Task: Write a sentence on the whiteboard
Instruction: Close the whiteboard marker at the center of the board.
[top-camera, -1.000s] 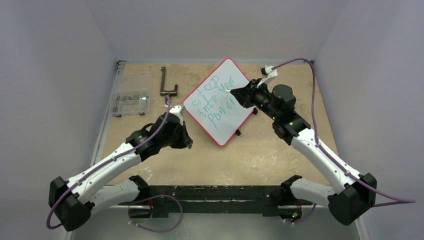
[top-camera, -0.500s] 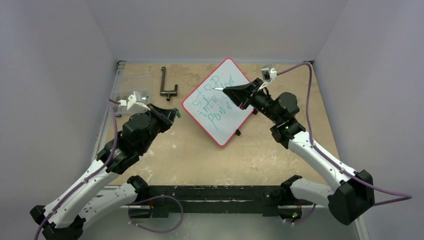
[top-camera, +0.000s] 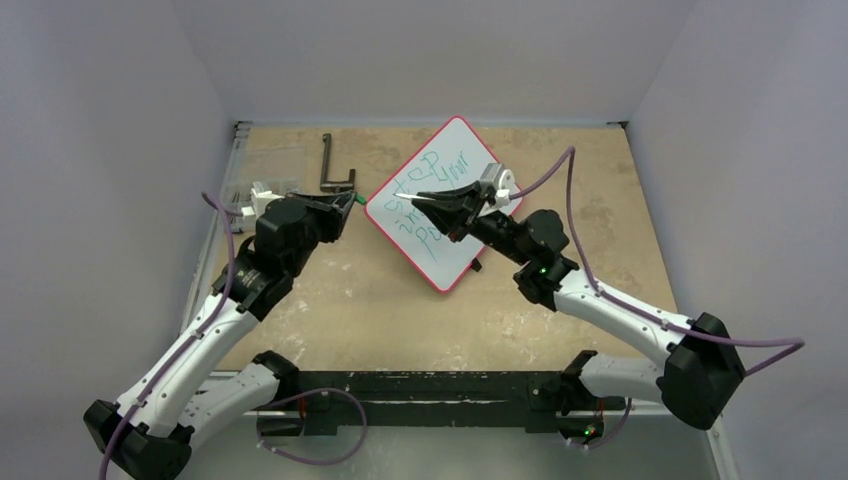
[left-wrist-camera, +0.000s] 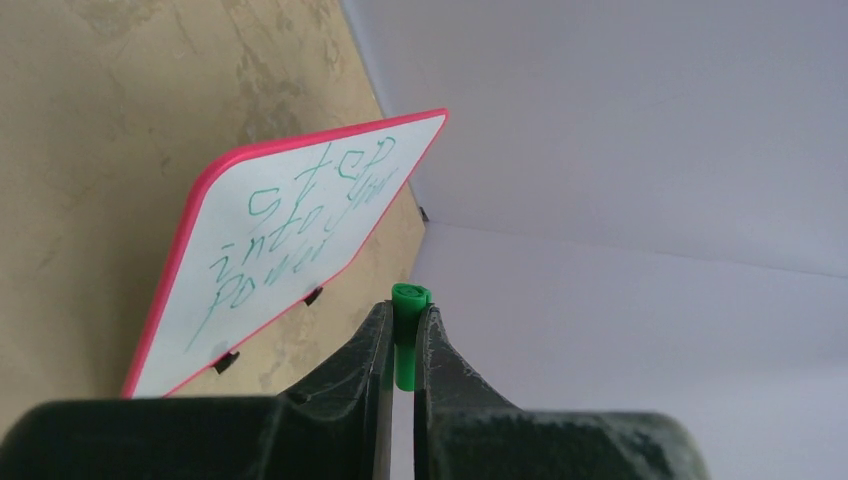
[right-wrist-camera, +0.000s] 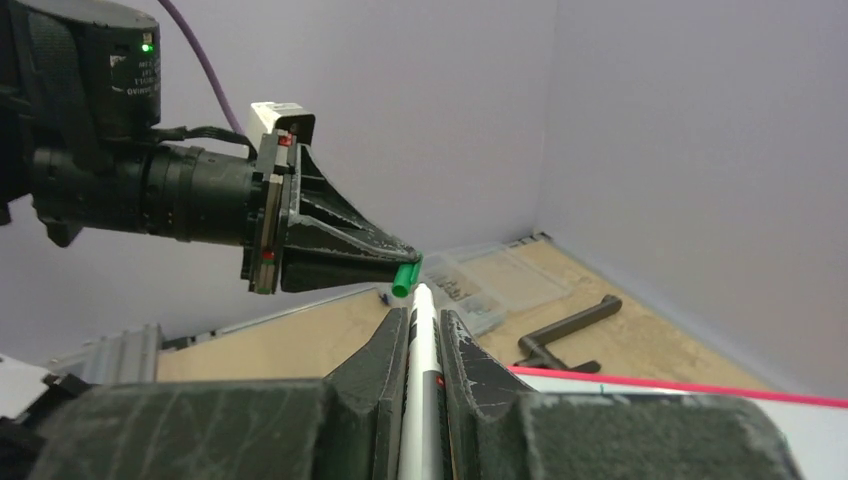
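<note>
The whiteboard (top-camera: 455, 262), white with a red rim, lies tilted like a diamond at mid table. The sentence (top-camera: 430, 165) is in green handwriting in three lines and reads "step into your power" in the left wrist view (left-wrist-camera: 290, 230); my right arm covers part of it from above. My right gripper (top-camera: 425, 198) is shut on a white marker (right-wrist-camera: 423, 350) and hovers over the board's left half, tip pointing left. My left gripper (top-camera: 345, 205) is shut on the green cap (left-wrist-camera: 409, 297), just left of the board. Cap (right-wrist-camera: 405, 277) and marker tip are still about a hand's width apart.
A black L-shaped tool (top-camera: 333, 170) lies at the back, left of the board. A clear plastic box (right-wrist-camera: 490, 280) of small parts sits at the left edge, partly behind my left arm. Grey walls close in the table on three sides.
My left arm has lifted and turned its gripper, with the cap, toward the board. My right arm has swung left across the board, bringing the marker tip closer to the cap.
</note>
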